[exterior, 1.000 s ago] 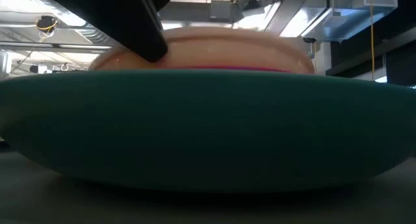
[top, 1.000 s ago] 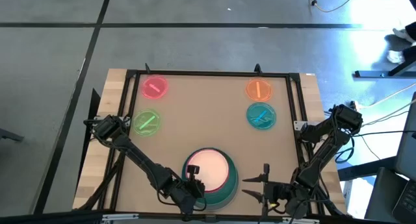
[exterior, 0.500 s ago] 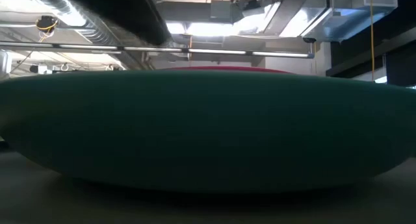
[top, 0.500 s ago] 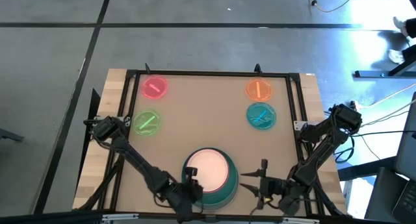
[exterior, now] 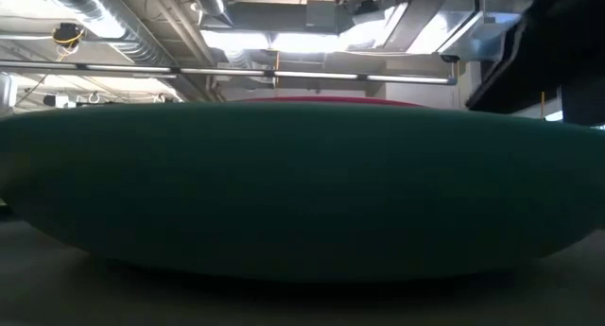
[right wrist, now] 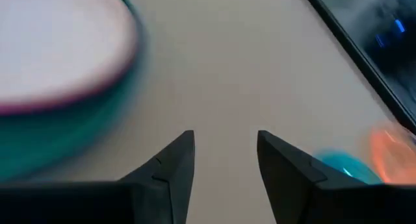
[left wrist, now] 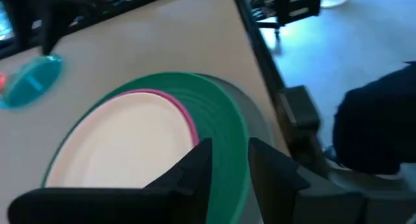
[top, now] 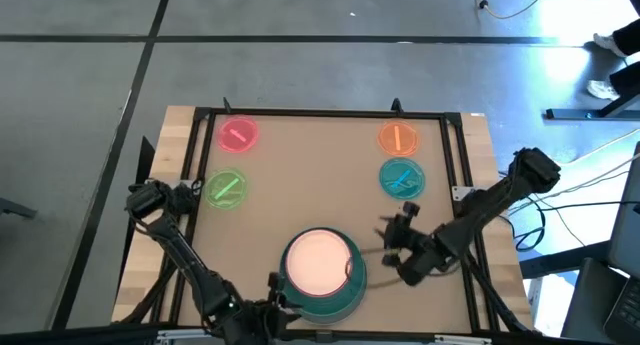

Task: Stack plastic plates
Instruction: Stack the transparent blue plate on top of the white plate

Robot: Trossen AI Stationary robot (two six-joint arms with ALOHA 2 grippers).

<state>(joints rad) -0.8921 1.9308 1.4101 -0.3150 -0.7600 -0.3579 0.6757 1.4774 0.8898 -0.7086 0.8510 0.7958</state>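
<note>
The stack (top: 320, 273) sits near the table's near edge: a cream-white plate (left wrist: 123, 143) on top, a magenta rim (left wrist: 185, 113) around it, a teal plate (exterior: 302, 194) below, and a grey rim (left wrist: 260, 130) under that. A navy plate does not show. Small pink (top: 237, 135), green (top: 226, 189), orange (top: 397, 137) and blue (top: 402, 178) plates lie singly on the table farther back. My left gripper (top: 273, 303) (left wrist: 229, 149) is open, over the stack's near-left rim. My right gripper (top: 392, 235) (right wrist: 224, 146) is open, above bare table between the stack and the blue plate.
A black frame (top: 320, 113) runs around the brown table top, with wooden borders (top: 160, 215) outside it. Bare table lies in the middle (top: 320, 175) between the small plates. The right arm (exterior: 567, 33) darkens the upper right of the low view.
My left gripper has let go of the cream-white plate, which has dropped flat onto the stack, and has drawn back toward the near-left edge. My right gripper has swung from the near edge toward the far side, closer to the blue plate.
</note>
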